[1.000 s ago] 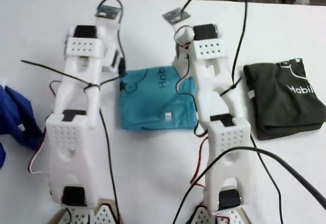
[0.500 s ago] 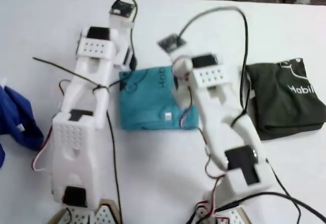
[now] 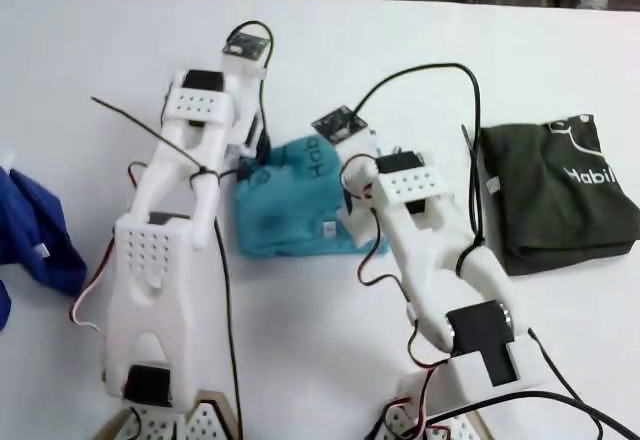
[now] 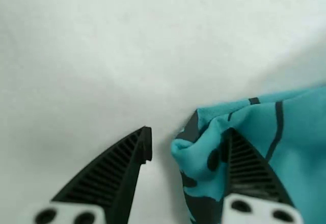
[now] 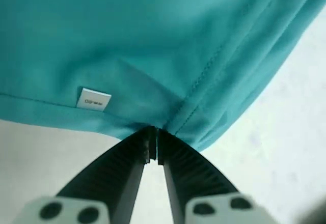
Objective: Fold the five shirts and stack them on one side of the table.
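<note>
I'm pinching the right gripper (image 5: pixel 154 145) tight on the hem of the teal shirt (image 5: pixel 153 40), I judge to drag it toward the folded dark shirt (image 3: pixel 560 195). The left gripper (image 4: pixel 188 135) is gaping wide, straddling the shirt's opposite corner on the table (image 4: pixel 102 40).

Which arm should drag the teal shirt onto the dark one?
Right, probably: right claw shut on the teal shirt hem, dark shirt on that side. Left claw open, straddling a corner.
</note>
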`<state>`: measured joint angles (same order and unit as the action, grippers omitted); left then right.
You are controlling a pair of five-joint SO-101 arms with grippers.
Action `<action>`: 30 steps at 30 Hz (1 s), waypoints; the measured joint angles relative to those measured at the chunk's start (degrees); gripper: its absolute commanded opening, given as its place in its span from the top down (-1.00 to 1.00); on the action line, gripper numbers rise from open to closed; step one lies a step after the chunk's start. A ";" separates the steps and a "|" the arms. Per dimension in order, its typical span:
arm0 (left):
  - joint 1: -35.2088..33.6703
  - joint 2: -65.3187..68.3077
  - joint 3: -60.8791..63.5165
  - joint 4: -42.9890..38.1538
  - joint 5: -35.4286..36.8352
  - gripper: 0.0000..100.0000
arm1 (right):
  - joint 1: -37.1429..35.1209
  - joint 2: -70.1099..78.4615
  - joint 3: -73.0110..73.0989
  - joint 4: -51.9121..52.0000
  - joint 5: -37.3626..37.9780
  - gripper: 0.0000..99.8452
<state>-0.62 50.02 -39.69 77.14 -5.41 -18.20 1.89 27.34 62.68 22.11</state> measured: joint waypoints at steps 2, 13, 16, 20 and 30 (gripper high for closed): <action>0.09 0.09 -1.58 0.18 -0.09 0.51 | 0.62 0.00 0.26 -0.18 1.23 0.96; 0.26 0.18 -25.14 15.12 0.09 0.51 | 6.42 -1.05 2.55 -1.85 1.93 0.95; 0.26 0.26 -30.95 20.04 0.09 0.51 | 6.33 -3.25 0.97 -0.26 1.93 0.95; -0.53 0.26 -33.14 23.74 0.09 0.51 | 6.33 -6.07 -7.03 1.41 1.93 0.72; -4.13 0.35 -30.07 24.18 0.09 0.51 | 6.42 7.21 -30.51 5.36 1.93 0.52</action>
<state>-4.75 50.37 -69.76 101.32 -5.32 -11.78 9.10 -3.16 68.04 24.04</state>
